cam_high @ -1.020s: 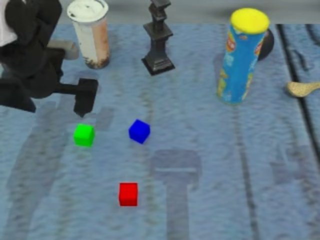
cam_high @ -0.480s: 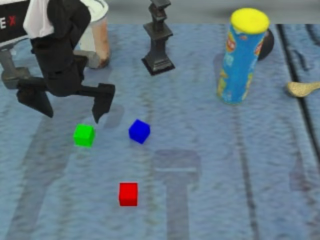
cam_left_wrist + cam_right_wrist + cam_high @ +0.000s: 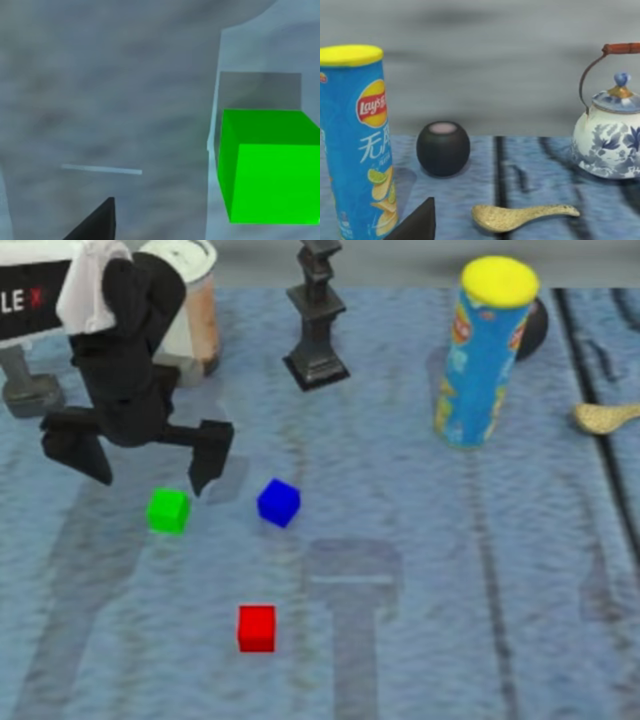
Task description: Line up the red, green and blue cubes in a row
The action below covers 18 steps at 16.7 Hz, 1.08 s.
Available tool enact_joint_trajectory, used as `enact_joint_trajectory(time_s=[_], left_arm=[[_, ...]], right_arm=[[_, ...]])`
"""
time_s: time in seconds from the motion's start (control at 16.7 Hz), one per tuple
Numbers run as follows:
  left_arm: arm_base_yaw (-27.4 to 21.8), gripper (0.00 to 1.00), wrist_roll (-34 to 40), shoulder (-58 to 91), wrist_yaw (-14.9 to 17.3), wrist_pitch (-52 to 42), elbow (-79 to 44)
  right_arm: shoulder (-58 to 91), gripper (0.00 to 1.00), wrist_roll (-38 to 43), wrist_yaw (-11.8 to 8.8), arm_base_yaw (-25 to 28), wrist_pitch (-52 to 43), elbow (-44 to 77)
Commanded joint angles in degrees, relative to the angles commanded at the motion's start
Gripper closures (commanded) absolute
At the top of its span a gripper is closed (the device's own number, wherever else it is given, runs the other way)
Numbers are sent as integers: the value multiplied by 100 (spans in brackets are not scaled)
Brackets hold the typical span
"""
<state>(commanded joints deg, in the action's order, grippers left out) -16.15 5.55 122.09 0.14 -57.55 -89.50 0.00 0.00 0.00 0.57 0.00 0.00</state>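
You are looking at a job barely begun: the 3 cubes are sitting apart, forming no row. At the left, your left gripper is hovering with its jaws spread wide and empty, just beyond the green cube. Right of that is lying the blue cube; the red cube is nearer, alone. Your right arm is parked off to the right, its jaws' state impossible to tell.

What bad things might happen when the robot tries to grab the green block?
The left gripper hangs open just above the green cube, a bit off-centre, so a finger might land on it and knock it away. The blue cube sits nearby, and a shoved green cube might bump it. The paper cup behind the arm might get nudged.
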Motion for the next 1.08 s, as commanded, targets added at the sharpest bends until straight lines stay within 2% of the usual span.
enact_joint_trajectory(time_s=[0.3, 0.6, 1.08], left_arm=[[-3, 0, 0, 434, 4, 1041, 570], [-4, 0, 0, 483, 4, 1122, 626], [-4, 60, 0, 483, 4, 1122, 626]], right_arm=[[0, 0, 0, 0, 0, 0, 0], [0, 0, 0, 0, 0, 0, 0], [0, 0, 0, 0, 0, 0, 0]])
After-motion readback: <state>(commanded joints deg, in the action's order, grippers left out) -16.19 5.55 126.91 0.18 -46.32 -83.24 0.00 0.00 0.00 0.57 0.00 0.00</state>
